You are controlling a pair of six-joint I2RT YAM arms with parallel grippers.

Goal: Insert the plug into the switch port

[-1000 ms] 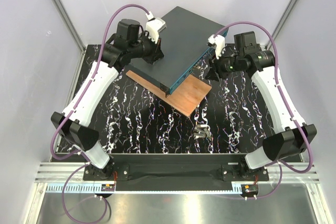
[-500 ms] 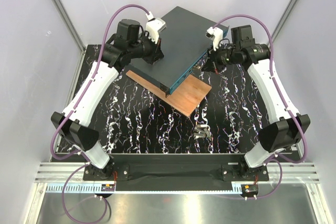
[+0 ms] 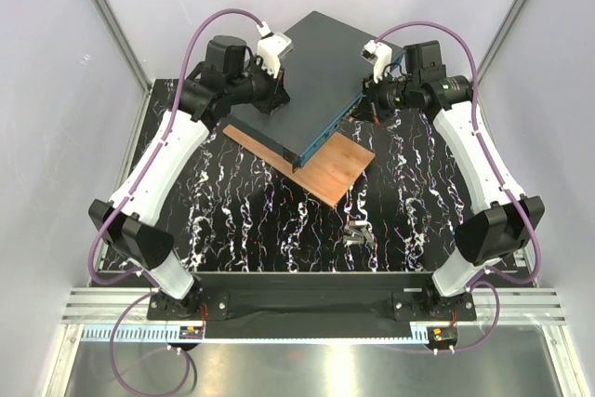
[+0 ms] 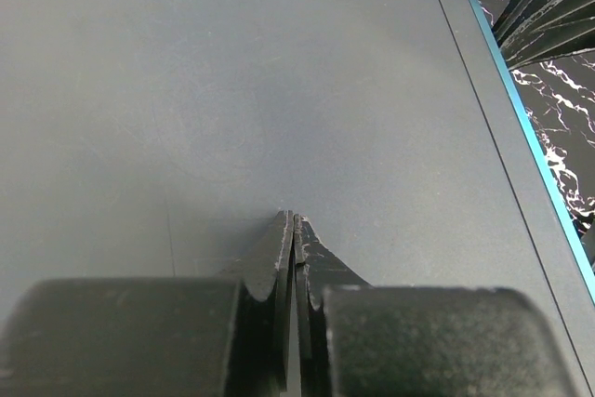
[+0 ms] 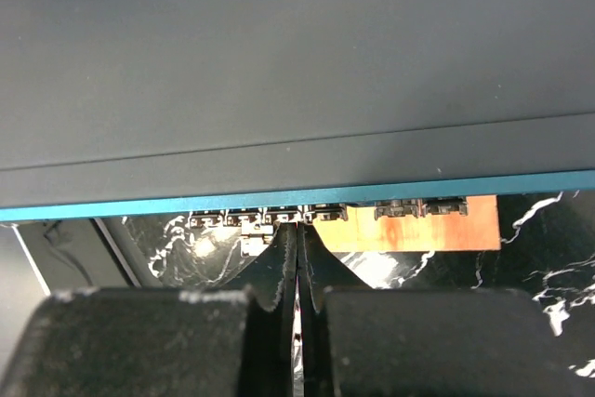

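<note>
Steadying the switch (image 3: 321, 62) with the left claw (image 4: 294, 218), shut empty on its top, the robot holds the right claw (image 5: 297, 228), shut on nothing, at the ports (image 5: 400, 211) with the plug (image 5: 249, 239) just beside it; next, likely, a straight nudge to seat it.

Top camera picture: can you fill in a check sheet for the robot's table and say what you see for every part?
Surface: black table top with white marbling.
Job's things: switch at the back, resting partly on a wooden board. A small pale piece at its port row may be the plug; cannot tell if it is seated.
Clutter: small grey object in front of the board.
Grippers: left gripper shut, tips at the switch's top. Right gripper shut at the port edge, holding nothing seen.
Cables: purple cables loop over both arms.
Surroundings: white walls, metal frame.
</note>
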